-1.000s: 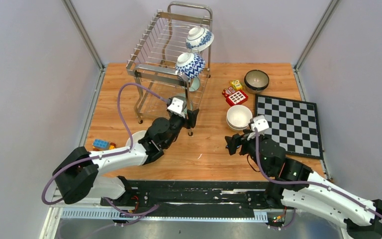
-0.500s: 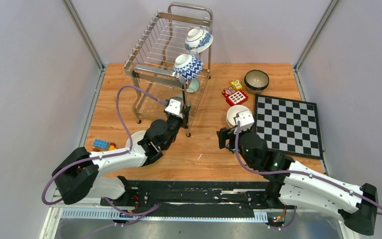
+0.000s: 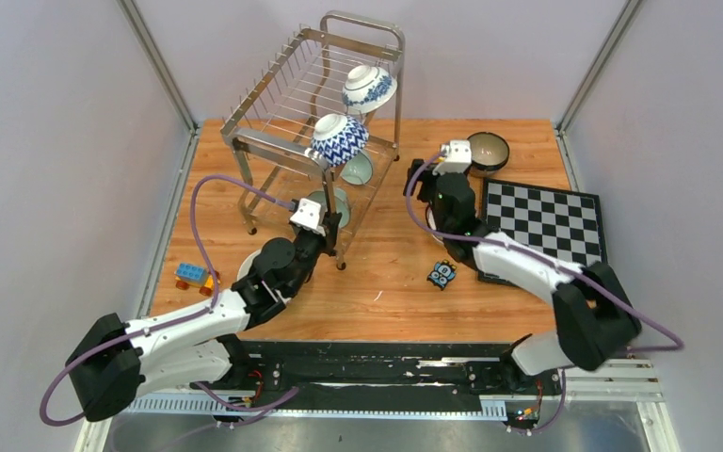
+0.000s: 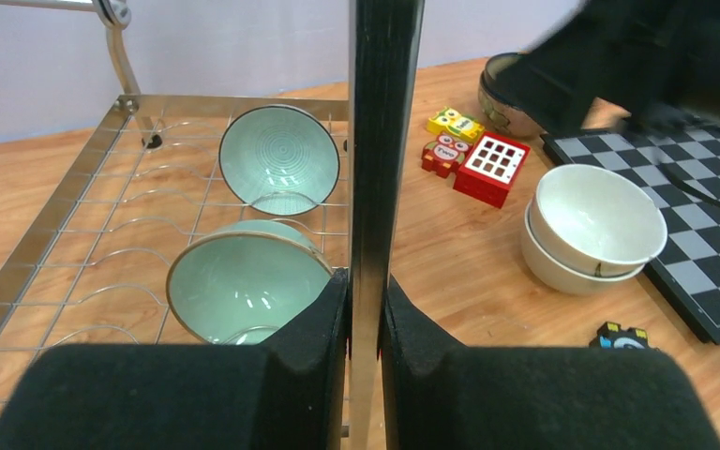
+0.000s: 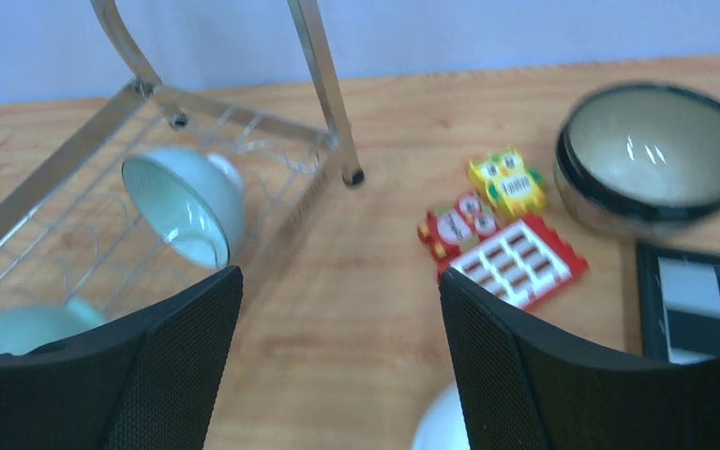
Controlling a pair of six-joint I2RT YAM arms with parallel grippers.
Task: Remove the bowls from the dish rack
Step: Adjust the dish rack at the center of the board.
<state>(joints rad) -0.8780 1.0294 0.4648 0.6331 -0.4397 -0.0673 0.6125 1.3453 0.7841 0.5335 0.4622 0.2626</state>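
The left gripper (image 4: 366, 292) was clamped on a vertical steel leg of the dish rack (image 4: 380, 141). Its two black fingers (image 4: 323, 328) pressed this leg from both sides, with no gap. Just to the left of these fingers, on the lower tier, a near celadon bowl (image 4: 244, 286) stood on its edge, very close to the left finger. A far celadon bowl (image 4: 279, 159) stood behind it, further ahead of the fingers. To the right of the fingers, on the table (image 4: 450, 253), the cream-white bowls (image 4: 595, 220) sat stacked one inside the other. On the upper tier, above the fingers, a zigzag bowl (image 3: 339, 139) and a flowered bowl (image 3: 369, 88), both blue and white, leaned on the wires.

The right gripper (image 5: 339, 281) had its fingers wide apart, and nothing was between them. Ahead and to the left of them was another rack leg with the far celadon bowl. Ahead and to the right lay the toy blocks (image 5: 502, 230), and beyond them the dark bowl (image 5: 656, 150), near the chessboard (image 5: 703, 309).

Behind the left fingers, under that arm, a pale round rim (image 3: 249, 262) showed, probably one more white bowl, mostly hidden.
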